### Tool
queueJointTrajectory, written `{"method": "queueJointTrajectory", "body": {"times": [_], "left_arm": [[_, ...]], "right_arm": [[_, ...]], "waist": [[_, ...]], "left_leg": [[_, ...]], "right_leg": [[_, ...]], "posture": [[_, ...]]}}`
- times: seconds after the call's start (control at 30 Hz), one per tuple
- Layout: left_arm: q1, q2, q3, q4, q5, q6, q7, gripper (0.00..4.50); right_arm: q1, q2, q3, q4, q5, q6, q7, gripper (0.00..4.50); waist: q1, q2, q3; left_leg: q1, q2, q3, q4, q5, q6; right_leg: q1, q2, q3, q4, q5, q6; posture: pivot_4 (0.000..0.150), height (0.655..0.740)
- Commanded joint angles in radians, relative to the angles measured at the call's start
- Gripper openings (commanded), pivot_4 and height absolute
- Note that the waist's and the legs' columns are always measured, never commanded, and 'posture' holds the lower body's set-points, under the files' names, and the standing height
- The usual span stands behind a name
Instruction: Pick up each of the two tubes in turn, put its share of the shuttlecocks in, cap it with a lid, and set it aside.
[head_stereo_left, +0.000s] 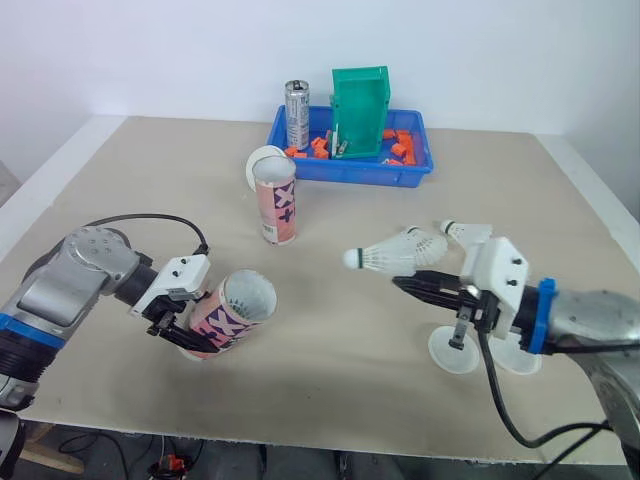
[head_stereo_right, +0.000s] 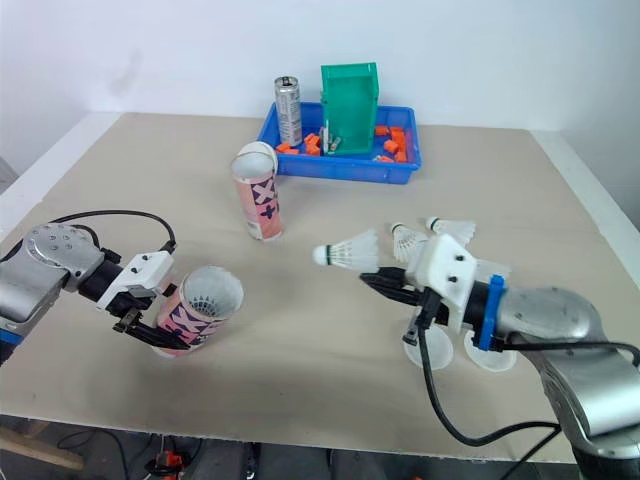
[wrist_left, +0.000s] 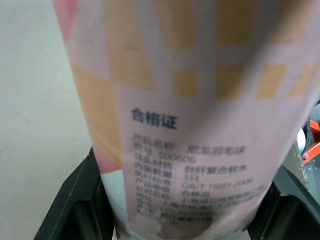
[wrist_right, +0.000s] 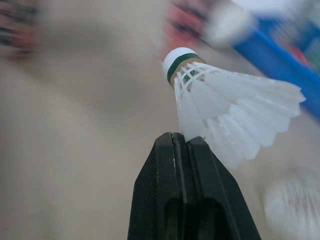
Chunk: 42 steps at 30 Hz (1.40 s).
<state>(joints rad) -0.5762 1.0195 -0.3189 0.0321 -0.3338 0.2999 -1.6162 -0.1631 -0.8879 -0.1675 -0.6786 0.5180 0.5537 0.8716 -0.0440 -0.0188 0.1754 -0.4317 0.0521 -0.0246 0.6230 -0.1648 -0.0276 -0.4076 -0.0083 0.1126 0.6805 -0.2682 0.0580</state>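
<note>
While the left pincer (head_stereo_left: 186, 334) clamps a tube (head_stereo_left: 238, 308) mouth-rightward, the right pincer (head_stereo_left: 400, 283) pinches a shuttlecock (head_stereo_left: 393, 252) cork-leftward.

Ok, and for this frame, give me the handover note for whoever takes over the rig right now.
Left claw: shut on the tilted tube, whose open mouth faces the right arm.
Right claw: shut on a shuttlecock by its feathers, with the cork pointing toward that tube and not yet inside.
Second tube: upright, farther back.
Spare shuttlecocks lie on the table. Two lids lie under the right arm.
Done: first tube picked up; it has no lid yet.
Left: insert its share, cap it, set it aside, then do the second tube.
</note>
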Motion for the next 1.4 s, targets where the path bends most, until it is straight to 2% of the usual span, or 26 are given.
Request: {"method": "queueJointTrajectory", "body": {"times": [0.03, 0.13, 0.33, 0.67, 0.93, 1.0, 1.03, 1.07, 1.17, 1.2, 1.37, 1.4], "left_arm": [[-0.011, -0.012, -0.004, 0.007, 0.004, -0.014, 0.002, 2.91], [-0.015, -0.016, -0.004, 0.012, 0.007, -0.016, 0.002, 2.91], [-0.015, -0.015, 0.000, 0.010, 0.007, -0.013, 0.002, 2.91], [0.003, -0.006, 0.012, -0.010, 0.003, 0.001, 0.002, 2.91], [0.010, -0.008, 0.017, -0.017, 0.007, 0.003, 0.002, 2.91], [0.010, -0.009, 0.018, -0.020, 0.007, 0.005, 0.002, 2.91], [0.010, -0.009, 0.018, -0.019, 0.007, 0.005, 0.002, 2.91], [0.010, -0.010, 0.019, -0.020, 0.007, 0.005, 0.002, 2.91], [0.012, -0.010, 0.022, -0.021, 0.008, 0.006, 0.002, 2.91], [0.013, -0.011, 0.023, -0.021, 0.009, 0.006, 0.002, 2.91], [0.015, -0.010, 0.027, -0.020, 0.011, 0.008, 0.002, 2.91], [0.015, -0.010, 0.028, -0.019, 0.011, 0.008, 0.002, 2.91]], "right_arm": [[-0.201, -0.039, 0.124, -0.002, -0.013, -0.087, 0.139, 0.11], [-0.373, -0.006, 0.256, 0.061, -0.070, -0.149, 0.216, 0.11], [-0.540, 0.068, 0.422, 0.209, -0.157, -0.296, 0.373, 0.11], [-0.730, 0.256, 0.562, 0.408, -0.275, -0.414, 0.446, 0.11], [-0.782, 0.305, 0.584, 0.440, -0.276, -0.426, 0.517, 0.11], [-0.795, 0.307, 0.587, 0.442, -0.266, -0.405, 0.542, 0.70], [-0.801, 0.306, 0.586, 0.443, -0.260, -0.395, 0.556, 1.17], [-0.807, 0.306, 0.581, 0.443, -0.253, -0.388, 0.565, 1.33], [-0.829, 0.314, 0.542, 0.443, -0.194, -0.303, 0.562, 2.93], [-0.833, 0.316, 0.525, 0.452, -0.173, -0.274, 0.555, 3.22], [-0.843, 0.361, 0.473, 0.521, -0.147, -0.196, 0.476, 3.22], [-0.844, 0.372, 0.473, 0.525, -0.144, -0.183, 0.467, 2.95]], "waist": [[-0.001, 0.001, 0.000], [-0.001, 0.000, 0.001], [0.002, 0.000, 0.001], [0.000, 0.000, 0.001], [0.002, 0.000, 0.001], [0.002, 0.000, 0.001], [0.002, 0.000, 0.001], [0.002, 0.000, 0.001], [0.002, 0.000, 0.001], [0.002, 0.000, 0.001], [0.000, 0.000, 0.001], [0.000, 0.000, 0.001]], "left_leg": [[0.000, 0.000, 0.001, 0.000, 0.000, 0.000], [0.000, 0.000, 0.002, 0.000, 0.000, 0.000], [-0.004, 0.000, 0.001, 0.001, 0.000, 0.000], [-0.004, 0.001, -0.002, 0.001, 0.000, 0.000], [-0.005, 0.001, -0.003, 0.000, 0.000, 0.000], [-0.005, 0.001, -0.003, 0.000, 0.000, 0.000], [-0.005, 0.001, -0.004, 0.000, 0.000, 0.000], [-0.005, 0.001, -0.004, 0.001, 0.000, 0.000], [-0.005, 0.001, -0.004, 0.001, 0.000, 0.000], [-0.005, 0.001, -0.004, 0.001, 0.000, 0.000], [-0.005, 0.001, -0.004, 0.001, 0.000, 0.000], [-0.004, 0.001, -0.004, 0.001, 0.000, 0.000]], "right_leg": [[0.000, 0.000, 0.000, 0.000, 0.000, 0.000], [-0.001, -0.001, 0.000, 0.000, 0.000, 0.000], [-0.002, -0.001, -0.001, 0.000, -0.001, 0.001], [-0.003, 0.001, -0.002, 0.001, -0.001, 0.000], [-0.003, 0.001, -0.003, 0.001, -0.001, 0.001], [-0.003, 0.001, -0.003, 0.002, -0.001, 0.000], [-0.003, 0.002, -0.004, 0.002, -0.001, 0.000], [-0.002, 0.002, -0.004, 0.002, -0.001, 0.000], [-0.002, 0.001, -0.004, 0.002, -0.001, -0.001], [-0.002, 0.002, -0.004, 0.002, -0.001, -0.001], [-0.002, 0.002, -0.005, 0.002, -0.001, -0.001], [-0.002, 0.002, -0.005, 0.002, -0.001, -0.001]], "posture": [[0.150, 0.7362], [0.150, 0.7362], [0.150, 0.7362], [0.150, 0.7362], [0.150, 0.7362], [0.150, 0.7362], [0.150, 0.7362], [0.150, 0.7362], [0.150, 0.7362], [0.150, 0.7362], [0.150, 0.7362], [0.150, 0.7362]]}}
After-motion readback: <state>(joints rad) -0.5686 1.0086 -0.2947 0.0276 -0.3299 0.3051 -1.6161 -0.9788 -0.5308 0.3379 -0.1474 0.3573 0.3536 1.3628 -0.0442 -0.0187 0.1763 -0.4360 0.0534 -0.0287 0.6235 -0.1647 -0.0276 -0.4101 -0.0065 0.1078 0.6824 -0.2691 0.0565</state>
